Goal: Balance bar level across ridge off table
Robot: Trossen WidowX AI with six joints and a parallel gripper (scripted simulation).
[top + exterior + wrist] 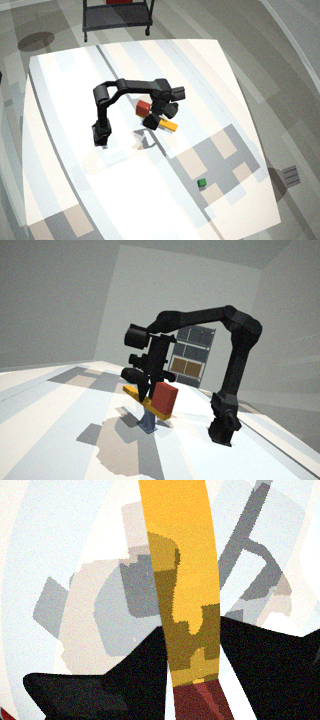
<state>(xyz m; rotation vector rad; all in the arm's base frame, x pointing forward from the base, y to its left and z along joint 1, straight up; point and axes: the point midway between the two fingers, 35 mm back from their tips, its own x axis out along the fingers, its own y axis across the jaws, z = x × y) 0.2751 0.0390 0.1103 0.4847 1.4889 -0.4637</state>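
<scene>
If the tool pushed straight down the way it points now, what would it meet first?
The tool already grips the bar; straight below sits the ridge, probably first, then the table. Whether bar and ridge already touch is unclear.

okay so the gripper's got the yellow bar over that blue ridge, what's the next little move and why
Probably lower it a touch and level it before opening. The gripper is shut on the yellow bar, which sits over the ridge but slopes down toward the end that carries the red block. Released like this, that heavy end would likely tip to the table.
</scene>
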